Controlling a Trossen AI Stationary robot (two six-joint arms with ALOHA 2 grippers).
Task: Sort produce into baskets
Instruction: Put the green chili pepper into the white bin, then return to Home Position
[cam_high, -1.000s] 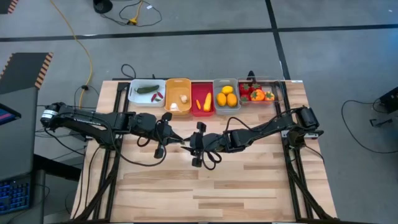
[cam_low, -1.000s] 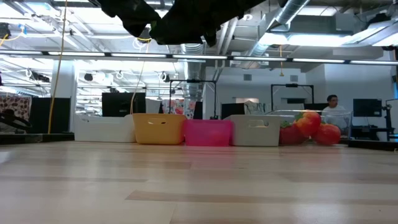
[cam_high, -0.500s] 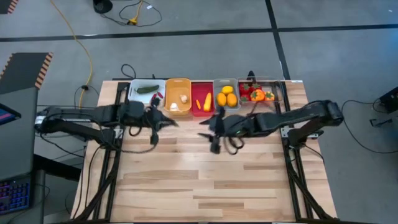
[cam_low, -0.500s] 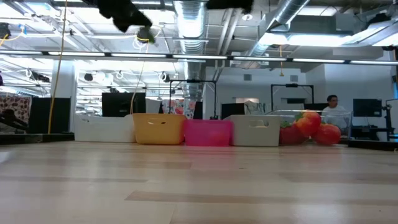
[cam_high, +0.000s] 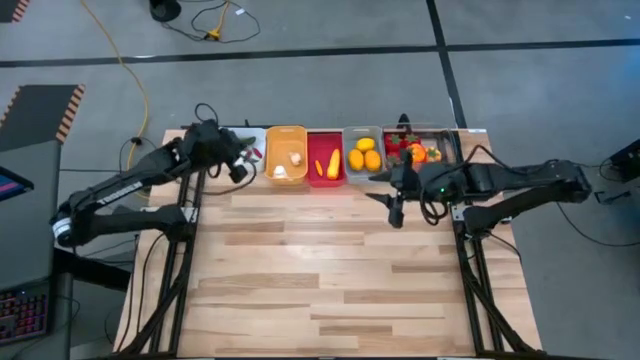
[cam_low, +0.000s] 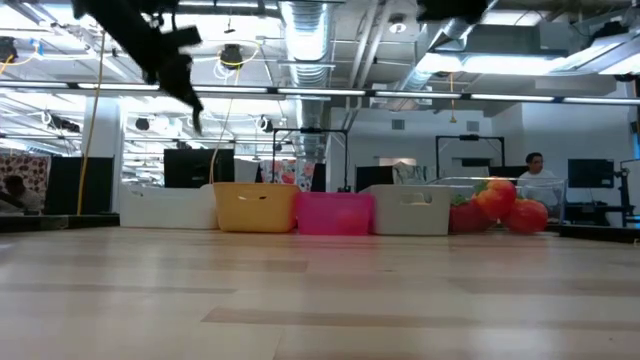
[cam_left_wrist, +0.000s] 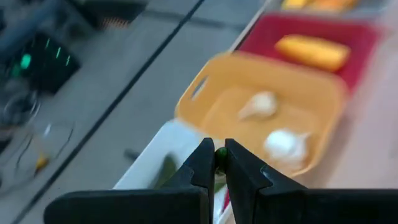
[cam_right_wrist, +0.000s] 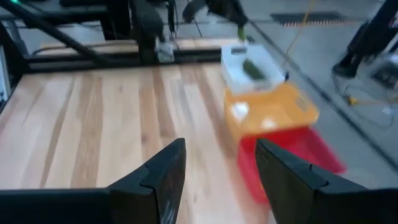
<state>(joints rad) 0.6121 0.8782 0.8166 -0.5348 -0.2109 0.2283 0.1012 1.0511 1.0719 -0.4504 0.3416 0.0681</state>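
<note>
Five baskets stand in a row along the table's far edge: white (cam_right_wrist: 249, 71), orange (cam_high: 286, 155), red (cam_high: 326, 160), grey (cam_high: 364, 150) and clear (cam_high: 420, 148). The produce lies in them: a green piece (cam_right_wrist: 250, 68) in the white one, garlic (cam_left_wrist: 286, 144) in the orange, corn (cam_left_wrist: 311, 51) in the red, lemons (cam_high: 364, 155) in the grey, tomatoes and peppers (cam_high: 412, 152) in the clear. My left gripper (cam_high: 240, 160) hangs over the white basket, shut on a small green piece (cam_left_wrist: 219, 155). My right gripper (cam_right_wrist: 221, 146) is open and holds nothing, raised above the table near the grey basket. My left gripper pinches the small green piece (cam_left_wrist: 219, 155) between its two fingertips; only a sliver of it shows between them. The fingers slant downward toward the table's far edge. The piece is lifted clear, above the white basket (cam_left_wrist: 161, 165).
The wooden table top (cam_high: 320, 270) in front of the baskets is bare. Dark frame rails (cam_high: 185, 250) run along its left and right sides. In the room beyond the table sits a person (cam_low: 540, 180).
Both grippers have left the table's middle. My left gripper has swung toward the far left corner, now over the white basket, and has stayed shut. My right gripper has gone toward the table's right edge and upward.
</note>
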